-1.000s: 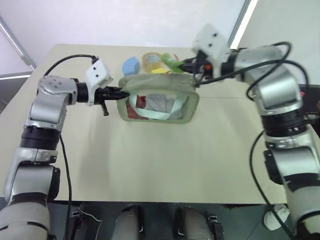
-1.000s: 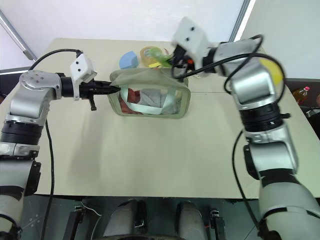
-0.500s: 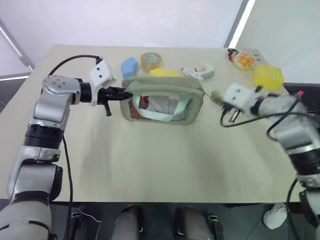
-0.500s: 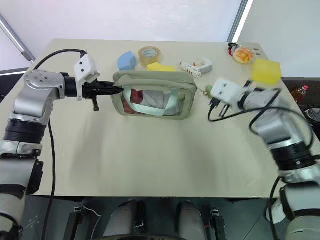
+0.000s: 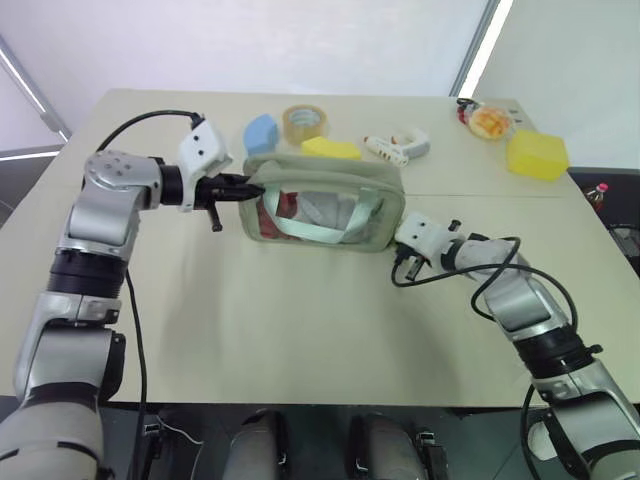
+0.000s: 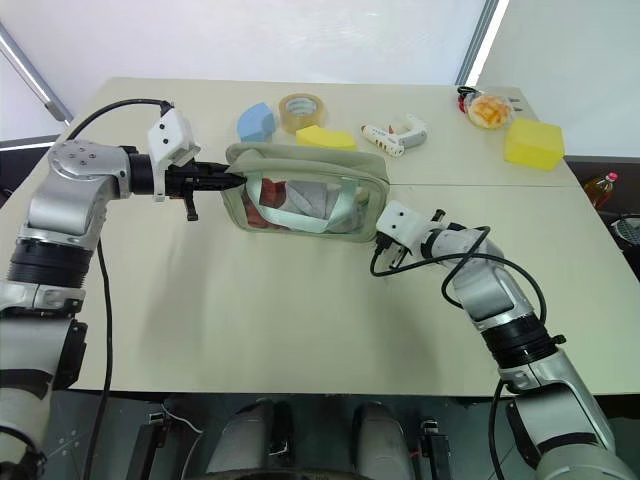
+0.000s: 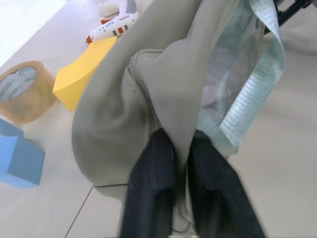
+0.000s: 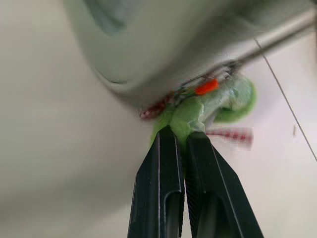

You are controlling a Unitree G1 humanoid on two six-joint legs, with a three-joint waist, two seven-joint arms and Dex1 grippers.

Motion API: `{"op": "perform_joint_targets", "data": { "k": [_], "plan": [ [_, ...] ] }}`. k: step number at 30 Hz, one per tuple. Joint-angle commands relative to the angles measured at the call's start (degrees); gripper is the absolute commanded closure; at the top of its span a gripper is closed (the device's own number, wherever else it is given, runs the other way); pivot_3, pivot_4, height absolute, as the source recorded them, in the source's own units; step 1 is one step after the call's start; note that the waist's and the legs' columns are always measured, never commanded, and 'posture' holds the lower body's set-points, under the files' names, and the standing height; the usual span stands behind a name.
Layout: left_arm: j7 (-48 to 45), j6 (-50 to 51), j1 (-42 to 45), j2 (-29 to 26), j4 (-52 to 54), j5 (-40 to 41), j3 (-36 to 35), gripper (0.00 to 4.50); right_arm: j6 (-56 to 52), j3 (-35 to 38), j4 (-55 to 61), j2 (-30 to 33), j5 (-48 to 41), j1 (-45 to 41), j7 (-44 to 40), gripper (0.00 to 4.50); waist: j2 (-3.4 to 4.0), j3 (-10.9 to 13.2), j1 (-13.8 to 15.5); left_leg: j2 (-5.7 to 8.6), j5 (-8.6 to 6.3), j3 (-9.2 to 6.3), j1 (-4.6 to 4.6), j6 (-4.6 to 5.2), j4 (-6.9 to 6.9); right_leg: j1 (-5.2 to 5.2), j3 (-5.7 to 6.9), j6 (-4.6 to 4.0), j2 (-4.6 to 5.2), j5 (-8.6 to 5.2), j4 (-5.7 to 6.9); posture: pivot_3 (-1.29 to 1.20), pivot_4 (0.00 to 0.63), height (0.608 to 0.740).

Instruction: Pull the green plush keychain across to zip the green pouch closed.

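The green pouch lies on the table with its clear window facing me and red and white contents inside. My left gripper is shut on the fabric at the pouch's left end; the cloth sits between the black fingers. My right gripper is low at the pouch's right end, shut on the green plush keychain. The keychain hangs by an orange and red link from the pouch's corner.
Behind the pouch lie a blue sponge, a tape roll, a yellow wedge and a white glue gun. A yellow box and a small dish sit at the far right. A seam crosses the table.
My right arm has swung down from above the pouch's top right corner, out to the right, and now rests low at its right end. The pouch has settled lower. The left arm shifted slightly to the right.
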State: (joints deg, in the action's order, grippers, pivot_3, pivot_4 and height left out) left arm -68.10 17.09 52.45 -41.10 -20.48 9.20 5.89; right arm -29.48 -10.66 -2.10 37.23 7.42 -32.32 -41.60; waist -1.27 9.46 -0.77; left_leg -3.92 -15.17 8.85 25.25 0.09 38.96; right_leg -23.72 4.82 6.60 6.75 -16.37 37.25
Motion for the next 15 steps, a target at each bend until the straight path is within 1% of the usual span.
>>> {"op": "perform_joint_targets", "data": {
  "k": [1, 2, 4, 5, 6, 8, 10, 13, 15],
  "plan": [
    [-0.60, 2.21, 1.20, -2.10, 0.96, 1.47, -2.63, 2.01, -5.73, 8.17, 4.98, 3.36, -7.31, -3.50, -4.87, 2.53, 0.03, 0.02, 0.07, 0.00, 0.00, 0.00, 0.00, 0.00, 0.00, 0.00, 0.00, 0.00, 0.00, 0.00, 0.00, 0.00, 0.150, 0.740],
    [-1.97, 3.41, 1.41, -3.17, 0.96, 2.29, -3.07, 1.46, -8.91, 10.31, 8.50, 5.27, -10.70, -3.86, -8.01, 2.00, 0.04, 0.03, 0.12, 0.00, 0.00, 0.00, 0.02, 0.00, 0.00, -0.01, 0.00, 0.00, 0.00, 0.00, 0.00, 0.00, 0.150, 0.740],
    [-3.81, 5.26, 1.54, -4.89, 1.15, 3.63, -3.66, 0.49, -14.53, 13.32, 14.19, 8.20, -16.34, -4.26, -12.27, 1.06, 0.05, 0.05, 0.12, 0.00, 0.00, -0.01, 0.08, 0.00, -0.01, -0.07, 0.00, 0.00, 0.00, 0.00, 0.00, 0.00, 0.150, 0.740],
    [-4.43, 6.68, 1.68, -5.55, 1.45, 4.62, -4.19, 0.00, -16.81, 14.53, 16.77, 9.69, -18.94, -4.43, -13.93, 0.46, 0.04, 0.05, 0.12, 0.00, 0.00, -0.02, 0.11, 0.00, -0.02, -0.12, 0.00, 0.00, 0.00, 0.00, 0.00, 0.00, 0.150, 0.740],
    [-4.77, 7.98, 1.85, -6.04, 1.76, 5.58, -4.80, 0.00, -18.84, 15.65, 18.65, 10.71, -21.15, -4.79, -14.87, 0.06, 0.05, 0.05, 0.08, 0.00, 0.00, -0.03, 0.10, 0.00, -0.01, -0.11, 0.01, 0.00, 0.00, 0.00, 0.01, 0.00, 0.150, 0.740],
    [-4.19, 10.33, 2.61, -6.68, 1.51, 7.02, -6.63, 0.00, -23.52, 18.26, 21.34, 12.09, -25.49, -6.36, -15.65, 0.06, 0.04, 0.04, 0.08, 0.00, 0.00, -0.05, 0.05, 0.00, 0.01, -0.05, 0.01, 0.00, 0.00, 0.00, 0.01, 0.00, 0.150, 0.740],
    [-3.72, 12.52, 2.73, -7.57, 1.62, 8.06, -8.14, 0.00, -26.33, 19.65, 23.10, 13.52, -27.94, -7.69, -15.64, 0.06, 0.04, 0.04, 0.11, 0.00, 0.00, -0.07, 0.05, 0.00, 0.02, -0.03, 0.01, 0.00, 0.00, 0.00, 0.01, 0.00, 0.150, 0.740],
    [-3.11, 14.63, 1.49, -8.54, 3.12, 8.67, -8.92, 0.00, -28.16, 20.07, 23.75, 14.51, -29.18, -9.46, -13.45, 0.06, 0.03, 0.04, 0.13, 0.01, -0.01, -0.07, 0.08, 0.01, -0.01, -0.05, 0.01, 0.00, 0.00, 0.00, 0.00, 0.00, 0.150, 0.740],
    [-2.34, 15.44, 0.89, -8.26, 4.01, 9.27, -9.41, 0.00, -28.32, 20.13, 23.69, 14.64, -29.62, -9.99, -11.93, 0.06, 0.03, 0.04, 0.17, 0.01, -0.01, -0.07, 0.11, 0.01, 0.01, -0.07, 0.01, 0.00, 0.00, 0.00, 0.01, 0.00, 0.150, 0.740]
  ]
}}
